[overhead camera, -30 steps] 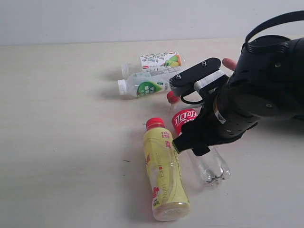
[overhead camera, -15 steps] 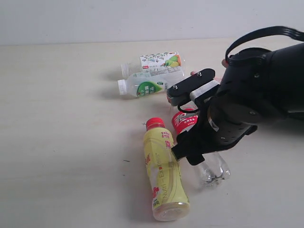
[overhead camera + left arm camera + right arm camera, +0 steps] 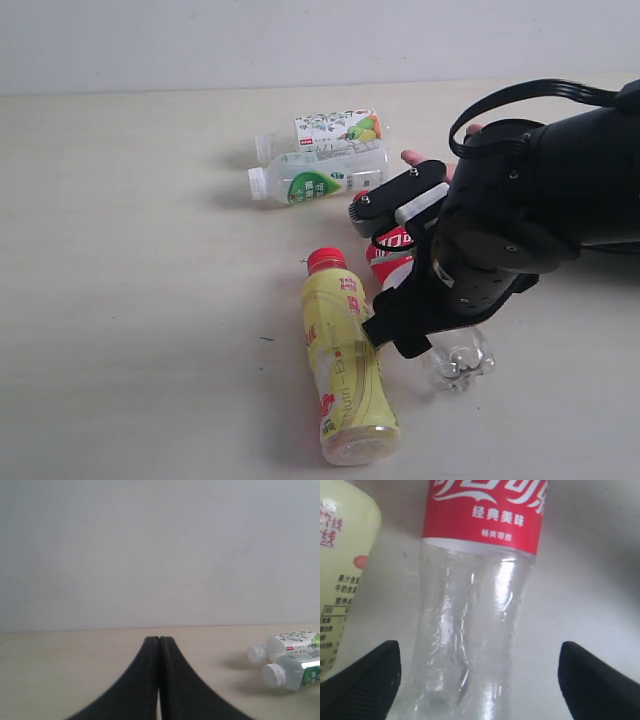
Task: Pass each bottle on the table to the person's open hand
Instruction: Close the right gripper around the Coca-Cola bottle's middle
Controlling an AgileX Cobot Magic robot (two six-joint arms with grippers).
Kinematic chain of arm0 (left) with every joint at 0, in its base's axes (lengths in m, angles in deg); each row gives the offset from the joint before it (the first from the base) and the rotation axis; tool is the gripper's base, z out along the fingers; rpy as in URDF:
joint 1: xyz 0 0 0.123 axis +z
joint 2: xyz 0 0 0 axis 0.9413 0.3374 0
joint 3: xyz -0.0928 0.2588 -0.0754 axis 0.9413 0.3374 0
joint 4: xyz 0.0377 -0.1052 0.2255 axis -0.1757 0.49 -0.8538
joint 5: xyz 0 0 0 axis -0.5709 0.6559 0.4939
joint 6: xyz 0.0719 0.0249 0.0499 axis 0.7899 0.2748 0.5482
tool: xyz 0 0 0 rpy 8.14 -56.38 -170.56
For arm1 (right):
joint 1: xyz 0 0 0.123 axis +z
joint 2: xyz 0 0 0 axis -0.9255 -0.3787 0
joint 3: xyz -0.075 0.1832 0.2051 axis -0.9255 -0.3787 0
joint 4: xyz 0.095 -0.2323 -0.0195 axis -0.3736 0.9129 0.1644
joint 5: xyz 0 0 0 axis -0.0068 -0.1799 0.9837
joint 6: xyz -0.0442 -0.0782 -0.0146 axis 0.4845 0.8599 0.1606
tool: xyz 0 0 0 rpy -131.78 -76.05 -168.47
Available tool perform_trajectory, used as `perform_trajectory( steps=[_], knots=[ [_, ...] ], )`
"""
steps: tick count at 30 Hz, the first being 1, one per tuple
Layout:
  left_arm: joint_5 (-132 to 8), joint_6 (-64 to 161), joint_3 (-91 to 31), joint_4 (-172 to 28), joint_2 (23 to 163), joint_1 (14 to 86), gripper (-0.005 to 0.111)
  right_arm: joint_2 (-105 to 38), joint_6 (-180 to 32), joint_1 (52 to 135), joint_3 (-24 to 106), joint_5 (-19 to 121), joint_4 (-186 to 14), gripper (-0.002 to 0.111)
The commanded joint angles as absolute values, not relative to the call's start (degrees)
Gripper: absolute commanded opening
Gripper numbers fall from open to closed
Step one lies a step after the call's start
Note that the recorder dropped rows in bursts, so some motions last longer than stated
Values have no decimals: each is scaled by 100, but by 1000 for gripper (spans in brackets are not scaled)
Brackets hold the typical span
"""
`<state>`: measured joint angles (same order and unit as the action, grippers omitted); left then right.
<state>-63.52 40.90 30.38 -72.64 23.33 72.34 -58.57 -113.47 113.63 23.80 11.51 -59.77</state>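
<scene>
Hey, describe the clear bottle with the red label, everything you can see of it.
The clear bottle with the red label is see-through, dented plastic, apparently empty, with white script on the red wrap. It lies on its side on the table, beside the yellow bottle with a gap between. The right gripper hangs over its bare lower body, jaws wide open either side, not touching it.

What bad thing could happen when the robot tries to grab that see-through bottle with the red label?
The open right gripper straddles the clear red-label bottle, which is round and looks empty and dented: it might roll out or crumple when squeezed. The yellow bottle lies right beside it, so one finger could nudge it away.
</scene>
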Motion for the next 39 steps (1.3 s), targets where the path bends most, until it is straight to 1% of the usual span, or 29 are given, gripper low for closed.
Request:
perform_trajectory(
  steps=[1, 9, 35, 39],
  knots=[
    [-6347, 4062, 3051, -7262, 2312, 7253, 0, -5861, -11335, 11371, 2406, 1193, -6069, 81],
    [-6347, 4062, 3051, -7262, 2312, 7253, 0, -5861, -11346, 11371, 2406, 1562, -6020, 81],
    [-6347, 4062, 3051, -7262, 2312, 7253, 0, -5873, -11546, 11371, 2406, 1569, -6011, 81],
    [-6347, 4062, 3051, -7262, 2312, 7253, 0, -6054, -11536, 11371, 2406, 1569, -6033, 81]
  ],
)
